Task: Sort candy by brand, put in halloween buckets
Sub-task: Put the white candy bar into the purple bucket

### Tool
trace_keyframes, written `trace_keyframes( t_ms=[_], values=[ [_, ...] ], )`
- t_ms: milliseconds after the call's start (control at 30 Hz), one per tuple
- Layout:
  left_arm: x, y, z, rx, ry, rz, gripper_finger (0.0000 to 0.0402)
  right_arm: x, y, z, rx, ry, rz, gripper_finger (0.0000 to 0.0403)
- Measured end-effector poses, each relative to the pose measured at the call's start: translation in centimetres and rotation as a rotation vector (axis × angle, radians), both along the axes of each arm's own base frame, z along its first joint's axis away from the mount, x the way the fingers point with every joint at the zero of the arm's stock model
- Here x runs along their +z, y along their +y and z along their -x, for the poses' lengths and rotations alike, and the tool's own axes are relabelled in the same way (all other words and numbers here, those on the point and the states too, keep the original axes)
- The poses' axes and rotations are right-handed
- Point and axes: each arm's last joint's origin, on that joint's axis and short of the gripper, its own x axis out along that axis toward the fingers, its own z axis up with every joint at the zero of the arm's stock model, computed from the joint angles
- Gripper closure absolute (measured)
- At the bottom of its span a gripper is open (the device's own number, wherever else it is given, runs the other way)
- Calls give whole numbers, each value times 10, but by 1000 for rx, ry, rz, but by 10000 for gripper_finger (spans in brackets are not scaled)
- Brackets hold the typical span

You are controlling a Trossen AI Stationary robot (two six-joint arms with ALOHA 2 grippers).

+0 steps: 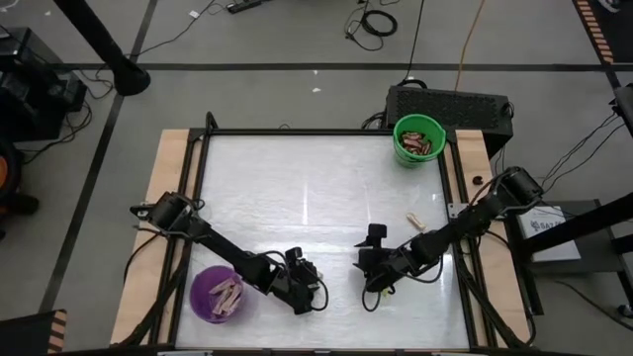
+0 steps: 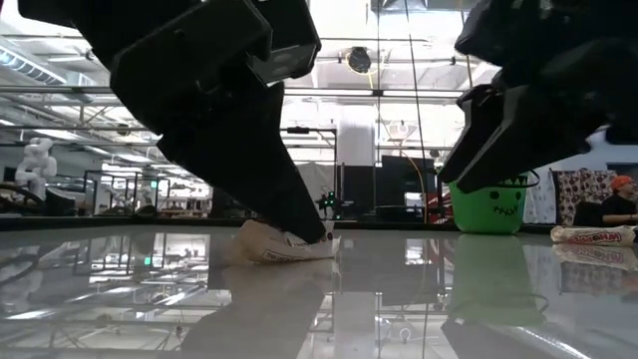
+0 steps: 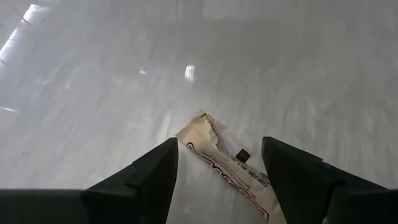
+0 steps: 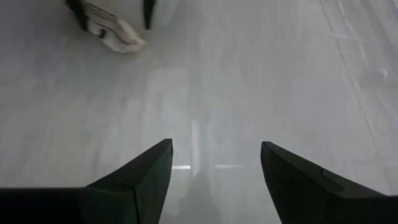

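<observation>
1. My left gripper [image 3: 217, 180] is low over the table [image 1: 316, 188], near the front edge, just beside the purple bucket [image 1: 203, 287].
2. Its two fingers [image 3: 143, 180] are spread apart, not closed on anything.
3. A pale candy bar [image 3: 227, 171] lies flat on the table right between those fingers. I cannot tell if the fingers touch it.
4. From the low view, the same pale bar [image 2: 284, 244] sits under the tip of my left gripper [image 2: 299, 214].
5. My right gripper [image 4: 214, 180] is close by, near the middle of the front part of the table. Its fingers are spread apart too, with only bare table between them.
6. From my right wrist, the pale bar [image 4: 115, 31] lies farther off, with my left fingers around it.
7. One more pale candy bar [image 1: 415, 220] lies on the table beside my right arm, well apart from both grippers.
8. The purple bucket has pale bars [image 1: 229, 293] in it.
9. The green bucket [image 1: 401, 148] stands at the far right corner, well away from my grippers. It has dark red-brown bars [image 1: 422, 139] in it.
</observation>
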Motion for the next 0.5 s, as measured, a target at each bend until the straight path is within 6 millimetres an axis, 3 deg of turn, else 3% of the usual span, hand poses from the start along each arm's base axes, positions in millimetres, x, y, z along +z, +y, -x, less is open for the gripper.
trace_keyframes(
  t_ms=[267, 500],
  values=[
    [-1, 4, -2, -7, 23, 22, 221, 10, -35, 0, -94, 84, 3, 167],
    [-2, 5, 0, -9, 46, 14, 270, 26, -59, 20, -212, 184, -24, 167]
  ],
)
